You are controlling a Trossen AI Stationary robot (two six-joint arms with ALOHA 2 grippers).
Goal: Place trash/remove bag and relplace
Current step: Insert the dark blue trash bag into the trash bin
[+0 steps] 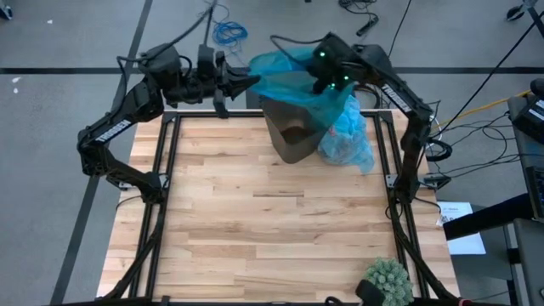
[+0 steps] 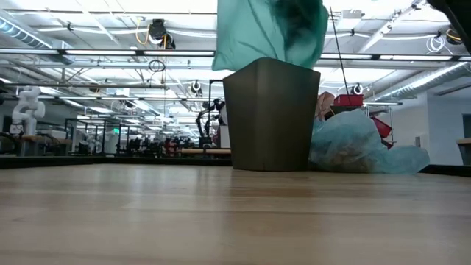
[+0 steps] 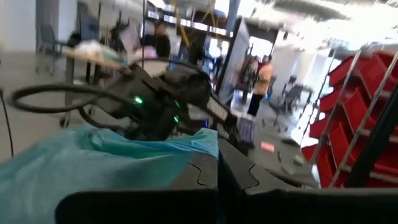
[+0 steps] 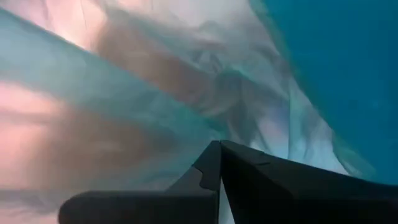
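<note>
- Over the bin [image 1: 293,136]: left gripper [image 1: 252,82] and right gripper [image 1: 333,82] pinch teal bag [image 1: 285,81], jaws closed on film.
- Risk: thin film tears or slips if pulled apart.
- Risk: bin tips if bag snags rim.

High view looking straight down on the table [image 1: 280,229], low view facing level across it, both sharing the bin [image 1: 293,127], wrist views pressing close to teal plastic [image 4: 323,56].

One dark bin [image 1: 293,136], two plastic bags: one teal-green [image 1: 293,81], one pale blue [image 1: 348,140], one spiky green ball [image 1: 388,279], two arms.
</note>
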